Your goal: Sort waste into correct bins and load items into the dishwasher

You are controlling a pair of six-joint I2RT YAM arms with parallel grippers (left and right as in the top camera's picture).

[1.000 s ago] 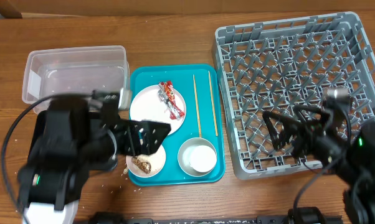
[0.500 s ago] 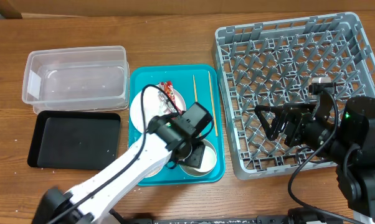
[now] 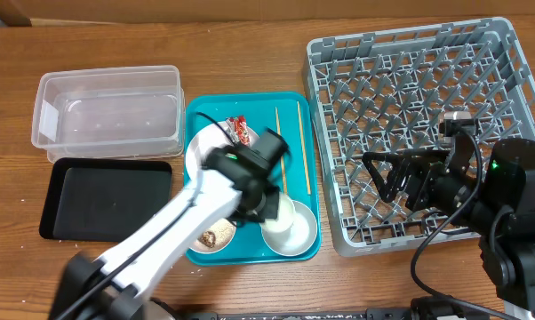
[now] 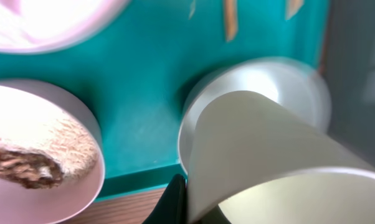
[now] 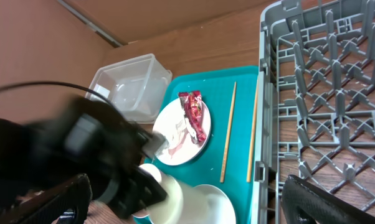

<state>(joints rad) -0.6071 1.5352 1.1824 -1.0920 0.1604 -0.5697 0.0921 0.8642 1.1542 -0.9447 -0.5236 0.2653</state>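
Observation:
My left gripper (image 3: 266, 203) is shut on the rim of the small white cup (image 4: 268, 143), pinching its wall; the cup (image 5: 172, 193) leans tilted over the white bowl (image 3: 299, 236) at the front right of the teal tray (image 3: 314, 169). A small plate (image 3: 210, 238) with a brown food scrap (image 4: 19, 165) sits to the left of the bowl. The large plate (image 5: 184, 127) carries the red wrapper (image 3: 241, 130). Two chopsticks (image 3: 302, 147) lie along the tray's right side. My right gripper (image 3: 401, 182) hangs open over the grey dish rack (image 3: 427, 98).
The clear tub (image 3: 107, 111) stands at the back left with the black tray (image 3: 107, 197) in front of it. My left arm crosses the teal tray diagonally and hides part of the large plate. The rack's left wall adjoins the teal tray.
My left arm swung in from the left over the teal tray and its gripper shut on the cup's rim. The cup now leans out of the bowl. The right arm barely moved.

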